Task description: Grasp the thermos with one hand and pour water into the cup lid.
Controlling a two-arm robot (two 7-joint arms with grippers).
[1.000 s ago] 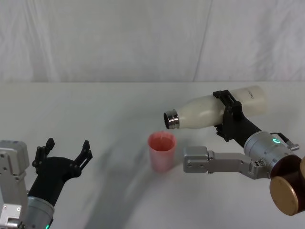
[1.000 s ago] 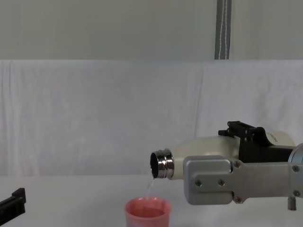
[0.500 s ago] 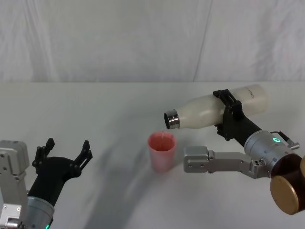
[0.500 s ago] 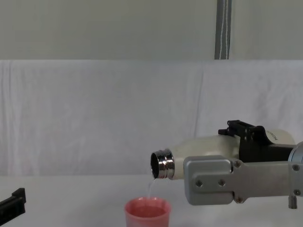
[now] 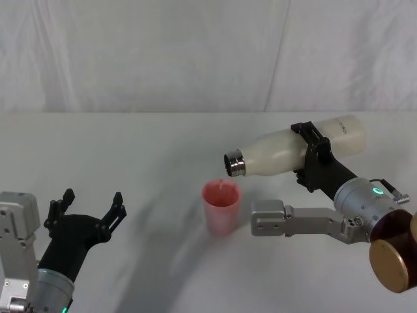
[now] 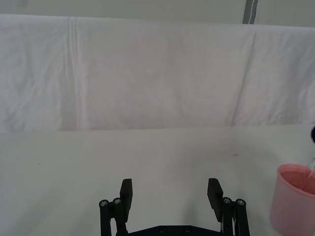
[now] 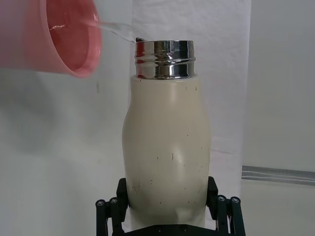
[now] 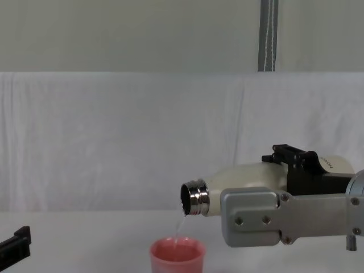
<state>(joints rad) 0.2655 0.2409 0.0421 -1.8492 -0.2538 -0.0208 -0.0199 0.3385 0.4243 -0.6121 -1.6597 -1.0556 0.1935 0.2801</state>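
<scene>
My right gripper [image 5: 311, 151] is shut on the cream-white thermos [image 5: 287, 153], holding it tipped nearly level above the table, steel neck pointing left. A thin stream of water runs from the neck [image 8: 195, 198] down into the salmon-pink cup lid [image 5: 221, 207], which stands upright on the white table just below and left of the mouth. The right wrist view shows the thermos [image 7: 167, 147] between the fingers and water arcing into the cup lid [image 7: 69, 37]. My left gripper [image 5: 88, 208] stays open near the front left, far from the cup lid [image 6: 295, 204].
The white cloth-covered table [image 5: 130, 150] stretches around the cup, with a white draped backdrop [image 8: 114, 136] behind. My right forearm's grey link [image 5: 293, 220] lies just right of the cup.
Almost nothing has moved. The thermos stays tilted and the water keeps trickling into the cup lid. The left arm is still.
</scene>
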